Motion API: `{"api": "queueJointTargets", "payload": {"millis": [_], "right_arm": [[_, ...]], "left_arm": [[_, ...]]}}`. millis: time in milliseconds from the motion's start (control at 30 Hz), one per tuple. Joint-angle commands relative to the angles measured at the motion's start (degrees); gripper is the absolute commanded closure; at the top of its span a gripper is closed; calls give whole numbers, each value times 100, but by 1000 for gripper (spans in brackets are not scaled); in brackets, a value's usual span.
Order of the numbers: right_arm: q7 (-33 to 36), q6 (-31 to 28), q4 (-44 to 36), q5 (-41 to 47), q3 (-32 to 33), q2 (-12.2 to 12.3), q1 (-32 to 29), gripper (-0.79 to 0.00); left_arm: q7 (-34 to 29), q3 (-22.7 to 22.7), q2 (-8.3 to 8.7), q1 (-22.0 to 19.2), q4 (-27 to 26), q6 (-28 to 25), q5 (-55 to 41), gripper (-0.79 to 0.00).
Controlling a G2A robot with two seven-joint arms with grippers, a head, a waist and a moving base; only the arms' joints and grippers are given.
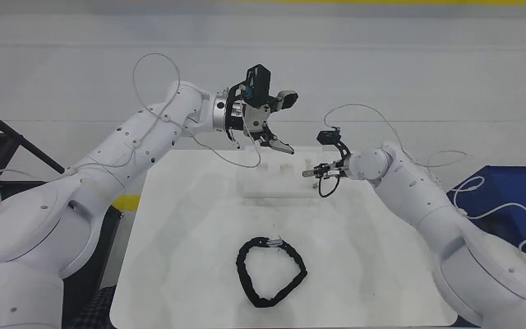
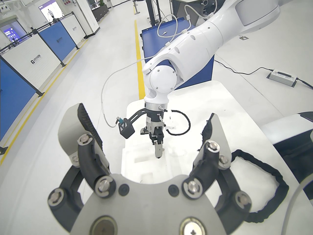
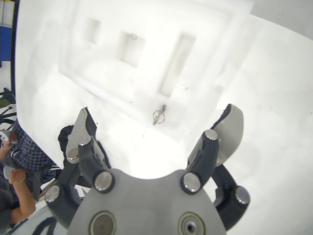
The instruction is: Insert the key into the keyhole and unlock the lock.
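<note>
Right pincer (image 3: 157, 111) hangs open above key (image 3: 156, 119); key lies on foam tray (image 3: 207, 25).

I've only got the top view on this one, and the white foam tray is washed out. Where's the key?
Observer: The key lies flat on the foam tray, at the end of a long slot, right under the right gripper.
Reviewer: Is that gripper holding anything?
Observer: No, its fingers are spread wide with nothing between them.
Reviewer: Anything else in the tray?
Observer: A loose ring sits at the edge of a square recess.
</note>
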Motion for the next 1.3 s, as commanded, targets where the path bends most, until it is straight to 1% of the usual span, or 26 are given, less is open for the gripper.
{"api": "queueJointTargets", "payload": {"millis": [0, 233, 333, 467, 667, 800, 833, 933, 1067, 1267], "right_arm": [[103, 100, 142, -4, -36, -120, 1, -785], [360, 303, 394, -308, -202, -447, 37, -785], [348, 348, 425, -515, -271, -554, 52, -785], [299, 388, 487, -670, -277, -652, 105, -785], [538, 226, 605, -626, -197, -746, 113, -785], [612, 136, 686, -640, -150, -784, 102, -560], [617, 120, 707, -649, -138, -792, 100, -548], [649, 81, 740, -689, -112, -816, 95, -563], [584, 113, 720, -929, -140, -842, 97, -453], [346, 289, 650, -1307, -152, -851, 121, -489]], "left_arm": [[0, 0, 0, 0, 0, 0, 0, -785], [0, 0, 0, 0, 0, 0, 0, -785], [0, 0, 0, 0, 0, 0, 0, -785], [0, 0, 0, 0, 0, 0, 0, -785], [0, 0, 0, 0, 0, 0, 0, -785], [0, 0, 0, 0, 0, 0, 0, -785], [0, 0, 0, 0, 0, 0, 0, -785], [0, 0, 0, 0, 0, 0, 0, -785], [0, 0, 0, 0, 0, 0, 0, -785], [0, 0, 0, 0, 0, 0, 0, -785]]}}
